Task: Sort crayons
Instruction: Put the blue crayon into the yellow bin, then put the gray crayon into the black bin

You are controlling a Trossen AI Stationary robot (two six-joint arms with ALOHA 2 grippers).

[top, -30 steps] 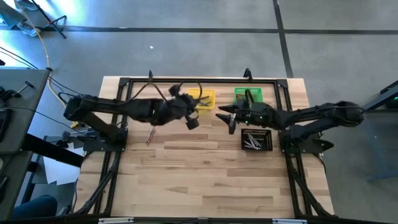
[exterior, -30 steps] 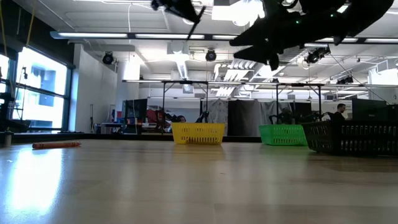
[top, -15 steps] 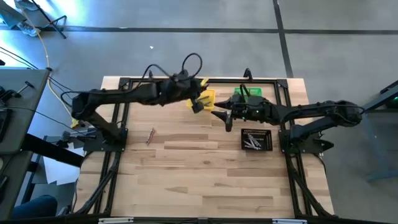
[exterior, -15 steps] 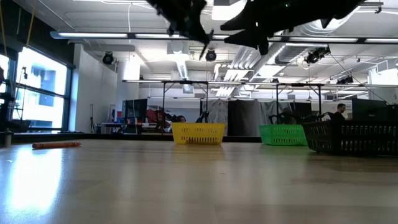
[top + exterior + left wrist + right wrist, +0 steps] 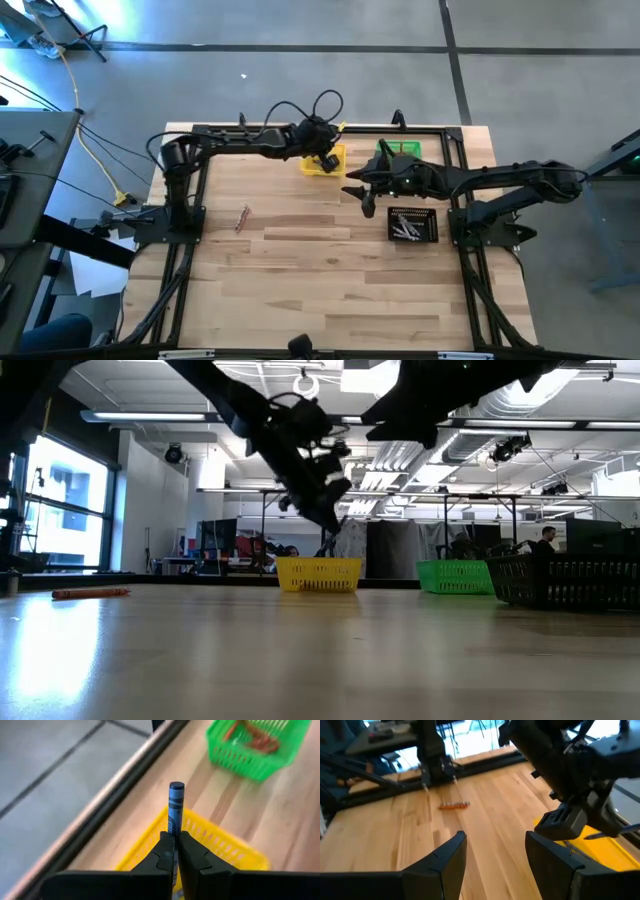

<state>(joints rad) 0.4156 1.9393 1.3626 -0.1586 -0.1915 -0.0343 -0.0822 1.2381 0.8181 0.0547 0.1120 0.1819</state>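
While wood table (image 5: 300, 270) holds orange crayon (image 5: 241, 217), ceiling lights glow.

Blue crayon (image 5: 176, 807) upright, pinched in left gripper (image 5: 176, 851) above yellow bin (image 5: 220, 847). Orange crayon (image 5: 242, 216) flat on table, approx 7 o'clock of that bin. Pale crayons (image 5: 407, 228) piled in black tray (image 5: 432, 224). Orange ones (image 5: 252, 737) in green bin (image 5: 235, 759).

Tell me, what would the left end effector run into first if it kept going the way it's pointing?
Probably the yellow bin. The left end effector, shut on a blue crayon, aims down at it from above, though the depth is hard to judge.
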